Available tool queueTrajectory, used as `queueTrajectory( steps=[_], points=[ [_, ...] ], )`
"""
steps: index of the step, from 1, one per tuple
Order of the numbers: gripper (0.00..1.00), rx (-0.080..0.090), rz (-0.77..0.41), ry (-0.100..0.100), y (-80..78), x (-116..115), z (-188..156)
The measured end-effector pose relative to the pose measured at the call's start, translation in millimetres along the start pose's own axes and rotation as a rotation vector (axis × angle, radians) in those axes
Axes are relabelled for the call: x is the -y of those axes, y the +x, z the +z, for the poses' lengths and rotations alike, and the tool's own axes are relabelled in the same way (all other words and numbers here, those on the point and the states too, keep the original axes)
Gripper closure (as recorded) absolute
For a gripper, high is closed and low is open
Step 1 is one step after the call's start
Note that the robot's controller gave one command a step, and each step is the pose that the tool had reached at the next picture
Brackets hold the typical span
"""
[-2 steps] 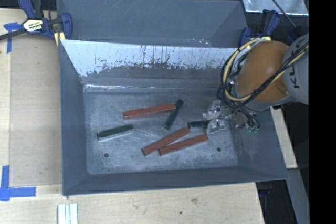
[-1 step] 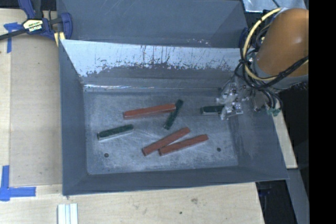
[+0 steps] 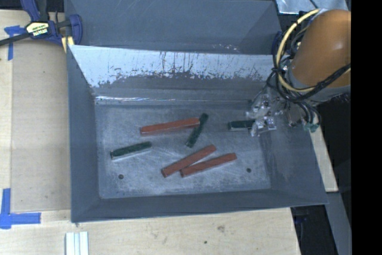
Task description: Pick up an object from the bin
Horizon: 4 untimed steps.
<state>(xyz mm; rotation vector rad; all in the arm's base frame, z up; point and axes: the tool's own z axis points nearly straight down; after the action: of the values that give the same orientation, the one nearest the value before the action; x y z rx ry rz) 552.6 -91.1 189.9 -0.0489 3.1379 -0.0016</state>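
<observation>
My gripper (image 3: 261, 122) is at the bin's right side, just above the floor. A short dark green stick (image 3: 240, 125) lies level at its left, with its right end at the fingertips; whether the fingers are round it is hidden. Left of that, another dark green stick (image 3: 196, 130) lies slanted, touching the right end of a long reddish-brown bar (image 3: 169, 126).
Two more reddish-brown bars (image 3: 188, 160) (image 3: 208, 165) lie side by side, slanted, in the bin's middle front. A dark green stick (image 3: 131, 150) lies at the left. The arm's orange cover and cables stand over the bin's right wall.
</observation>
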Motion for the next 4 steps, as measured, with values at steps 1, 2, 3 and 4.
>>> queueTrajectory(
  steps=[1,2,3,4],
  points=[
    [1.00,0.000,0.019,-0.001,-4.9,-5.7,-15.2],
    [0.00,0.001,-0.336,-0.001,-22.7,15.5,-80.8],
    [0.00,0.003,-0.344,0.001,-26.2,20.4,-90.9],
    [0.00,0.006,-0.380,0.002,-15.1,17.9,-40.7]
  ],
)
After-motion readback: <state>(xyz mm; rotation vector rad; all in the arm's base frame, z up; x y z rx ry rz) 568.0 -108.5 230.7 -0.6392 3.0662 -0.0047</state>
